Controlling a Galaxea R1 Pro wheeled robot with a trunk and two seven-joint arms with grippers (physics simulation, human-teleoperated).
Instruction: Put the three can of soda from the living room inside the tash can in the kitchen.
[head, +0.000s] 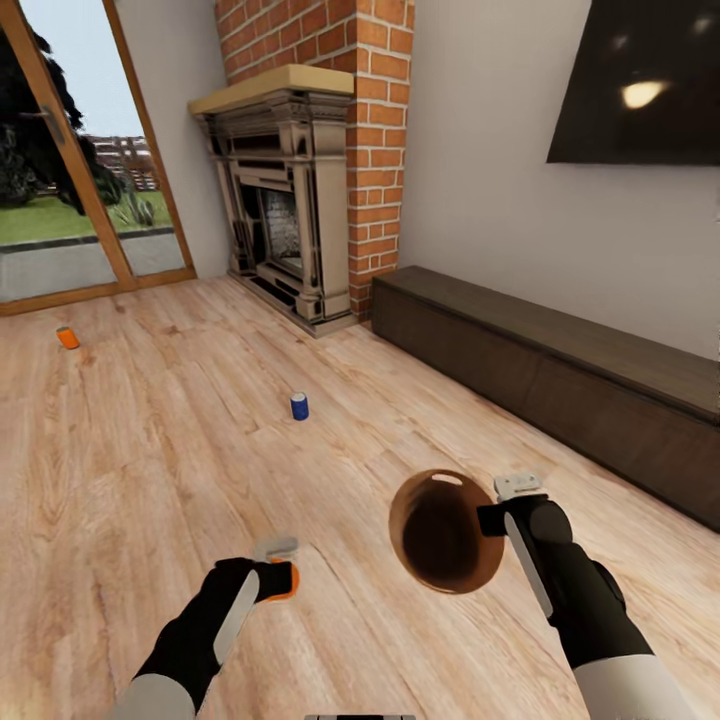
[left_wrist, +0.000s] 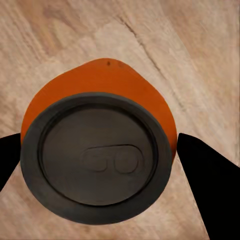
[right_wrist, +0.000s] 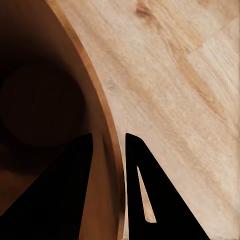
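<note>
Wrist views show left gripper (left_wrist: 100, 150) pinching an orange can (left_wrist: 100, 145), right gripper (right_wrist: 109, 165) clamping the bin's wall (right_wrist: 102, 125).

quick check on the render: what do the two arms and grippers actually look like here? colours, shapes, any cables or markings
Both arms match: light grey-white upper segments, then black forearm and wrist shells, each with a pale grey strip along it. The left gripper and right gripper have light grey blocks on top in the head view. In the wrist views the fingers appear as flat black wedges, one with a narrow slot. No cables or markings visible.
</note>
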